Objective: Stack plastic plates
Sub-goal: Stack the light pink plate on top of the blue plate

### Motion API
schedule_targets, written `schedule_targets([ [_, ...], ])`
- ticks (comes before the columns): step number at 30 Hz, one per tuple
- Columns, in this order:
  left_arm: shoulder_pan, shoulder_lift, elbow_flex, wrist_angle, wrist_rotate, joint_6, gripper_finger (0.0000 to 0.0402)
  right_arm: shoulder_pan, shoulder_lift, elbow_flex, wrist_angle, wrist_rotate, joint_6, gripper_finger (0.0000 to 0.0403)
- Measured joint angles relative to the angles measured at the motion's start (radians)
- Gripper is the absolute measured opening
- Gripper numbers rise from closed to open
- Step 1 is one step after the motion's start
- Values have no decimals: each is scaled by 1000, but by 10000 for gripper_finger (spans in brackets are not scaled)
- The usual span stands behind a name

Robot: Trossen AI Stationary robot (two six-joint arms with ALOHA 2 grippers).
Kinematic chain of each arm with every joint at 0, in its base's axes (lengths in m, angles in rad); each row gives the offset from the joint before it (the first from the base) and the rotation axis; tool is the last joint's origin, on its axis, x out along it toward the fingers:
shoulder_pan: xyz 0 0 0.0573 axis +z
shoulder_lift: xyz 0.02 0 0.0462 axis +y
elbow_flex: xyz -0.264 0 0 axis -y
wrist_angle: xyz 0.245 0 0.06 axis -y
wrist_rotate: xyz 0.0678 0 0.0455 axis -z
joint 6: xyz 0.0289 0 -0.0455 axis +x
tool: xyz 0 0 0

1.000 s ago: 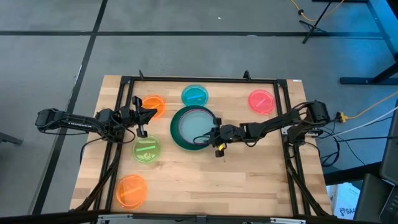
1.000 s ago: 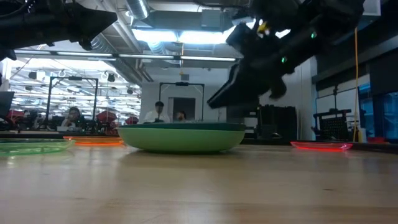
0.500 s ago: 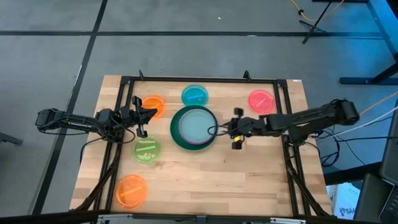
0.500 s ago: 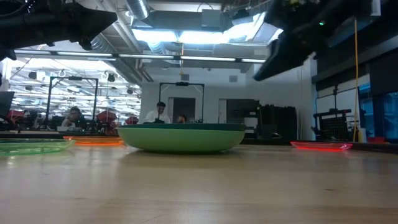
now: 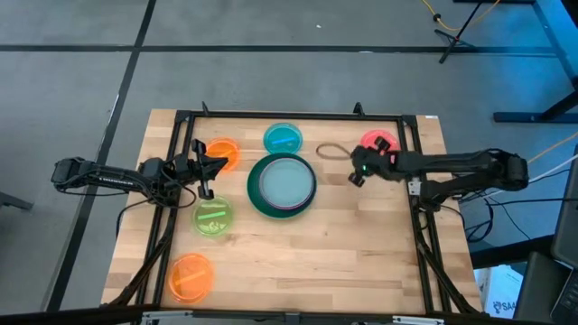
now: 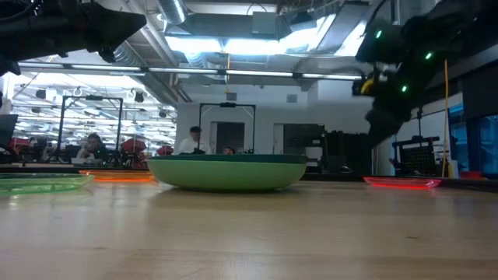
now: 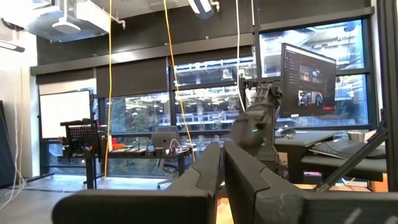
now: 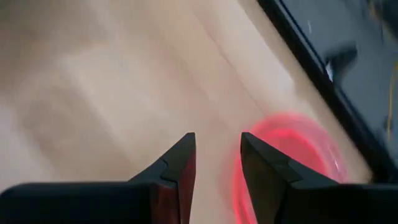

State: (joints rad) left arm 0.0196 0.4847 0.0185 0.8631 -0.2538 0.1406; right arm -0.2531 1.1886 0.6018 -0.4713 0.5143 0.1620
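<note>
A stack [image 5: 282, 185] sits mid-table: a large dark green plate holding a magenta rim and a pale mint plate; it also shows in the low view [image 6: 227, 171]. Small translucent plates lie singly: orange [image 5: 222, 153], blue [image 5: 284, 138], pink [image 5: 379, 144], lime [image 5: 213, 217], and a second orange [image 5: 191, 276]. My right gripper [image 5: 354, 171] hovers open between the stack and the pink plate [image 8: 292, 155], above the table [image 6: 380, 128], touching nothing. My left gripper [image 5: 207, 173] hangs shut [image 7: 221, 163] over the table's left part, between the first orange plate and the lime one.
A black metal frame [image 5: 298, 116] runs around the tabletop's far and side edges. A thin cable loop [image 5: 331, 151] shows beside the right gripper. Bare wood [image 5: 316, 262] lies along the near side. People sit in the room behind the table [image 6: 93, 146].
My right gripper has moved from above the stack's right rim toward the table's right and far side, ending beside the pink plate. The stack has stayed where it was.
</note>
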Motion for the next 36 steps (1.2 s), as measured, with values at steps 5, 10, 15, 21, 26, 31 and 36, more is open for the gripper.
schedule_targets([
  [5, 0, 0, 0, 6, -15, 0, 14, -192, 63, -10, 55, -175, 14, 120],
  [10, 0, 0, 0, 5, -18, 0, 14, -308, 142, -10, 128, -263, -12, 120],
  [15, 0, 0, 0, 6, -20, 1, 14, -369, 201, -10, 139, -264, -13, 120],
  [21, 0, 0, 0, 6, -24, 1, 14, -370, 246, -10, 175, -255, -14, 120],
  [26, 0, 0, 0, 6, -24, 0, 14, -370, 290, -9, 199, -246, -14, 120],
  [31, 0, 0, 0, 5, -24, 1, 14, -368, 317, -6, 209, -219, -27, 120],
  [36, 0, 0, 0, 6, -23, 0, 14, -369, 320, -7, 229, -231, -38, 96],
])
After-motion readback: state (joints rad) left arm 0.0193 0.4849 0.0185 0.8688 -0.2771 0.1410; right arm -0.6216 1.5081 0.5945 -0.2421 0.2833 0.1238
